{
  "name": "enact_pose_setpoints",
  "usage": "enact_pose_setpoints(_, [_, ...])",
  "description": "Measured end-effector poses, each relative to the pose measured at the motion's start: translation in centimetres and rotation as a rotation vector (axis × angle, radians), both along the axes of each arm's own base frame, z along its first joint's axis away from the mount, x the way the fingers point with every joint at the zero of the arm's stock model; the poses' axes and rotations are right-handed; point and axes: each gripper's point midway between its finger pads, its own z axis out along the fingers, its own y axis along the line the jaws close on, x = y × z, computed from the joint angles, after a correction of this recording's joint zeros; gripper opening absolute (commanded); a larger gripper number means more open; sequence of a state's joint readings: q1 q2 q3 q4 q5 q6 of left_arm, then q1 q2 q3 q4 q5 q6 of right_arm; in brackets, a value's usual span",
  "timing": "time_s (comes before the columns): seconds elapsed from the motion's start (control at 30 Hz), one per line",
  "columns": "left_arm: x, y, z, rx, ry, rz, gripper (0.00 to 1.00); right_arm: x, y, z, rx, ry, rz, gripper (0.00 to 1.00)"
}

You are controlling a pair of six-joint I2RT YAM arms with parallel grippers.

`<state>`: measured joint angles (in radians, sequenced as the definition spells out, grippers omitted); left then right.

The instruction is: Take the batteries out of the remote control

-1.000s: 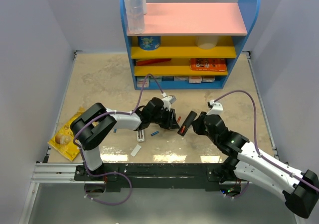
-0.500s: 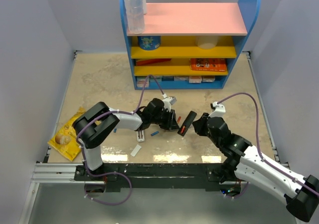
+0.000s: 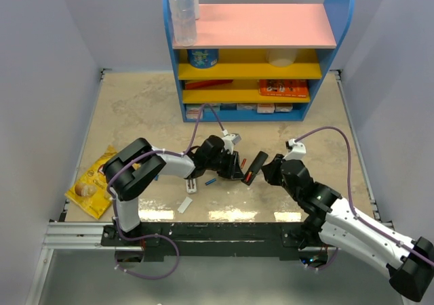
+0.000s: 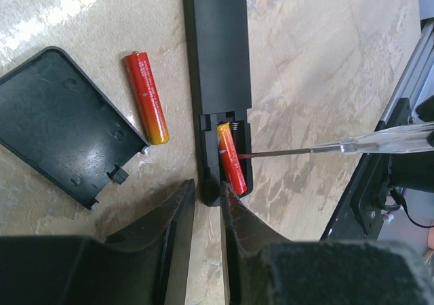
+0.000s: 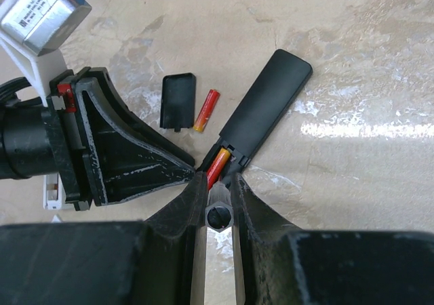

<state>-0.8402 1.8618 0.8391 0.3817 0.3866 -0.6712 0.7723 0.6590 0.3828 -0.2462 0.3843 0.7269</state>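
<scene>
We see the long black plastic remote control point(image 4: 217, 54) lying back-up on the marbled beige desk point(image 4: 325, 61), with its battery bay open. One red-and-yellow cylinder battery point(image 4: 230, 159) sits in the bay. A second red-and-yellow battery point(image 4: 146, 98) lies on the desk just beside the remote, next to the flat black battery cover point(image 4: 61, 125).

The left hand point(image 4: 208, 193) is pinched narrow on the bay's side wall. The right hand point(image 5: 218, 186) is closed on a thin grey pry stick point(image 4: 380, 139), whose tip touches the seated cell.

We judge the tip could skid off the round cell, or the spring could flick the cell away. The thin wall grip may also let the remote twist. The hands are almost nose to nose, so they crowd each other.

A small blue battery point(image 3: 211, 181) lies near them, and the yellow snack bag point(image 3: 88, 183) and blue-and-yellow shelf unit point(image 3: 258, 61) are well apart.
</scene>
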Motion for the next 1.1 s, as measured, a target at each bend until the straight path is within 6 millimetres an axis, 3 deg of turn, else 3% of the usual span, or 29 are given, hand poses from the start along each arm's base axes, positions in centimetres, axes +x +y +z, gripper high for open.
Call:
enact_pose_setpoints(0.23, [0.0,-0.2,-0.2,-0.006,-0.002,-0.003,0.25,0.1,-0.2,0.3,0.01,-0.018,-0.01,0.0])
enact_pose_setpoints(0.63, [0.0,-0.2,-0.4,-0.007,-0.001,-0.006,0.12,0.4,0.1,0.1,0.031,-0.029,-0.021,0.0])
enact_pose_setpoints(1.1, [-0.2,-0.5,-0.3,-0.017,-0.005,-0.014,0.11,1.5,0.0,1.1,0.047,-0.073,-0.064,0.0])
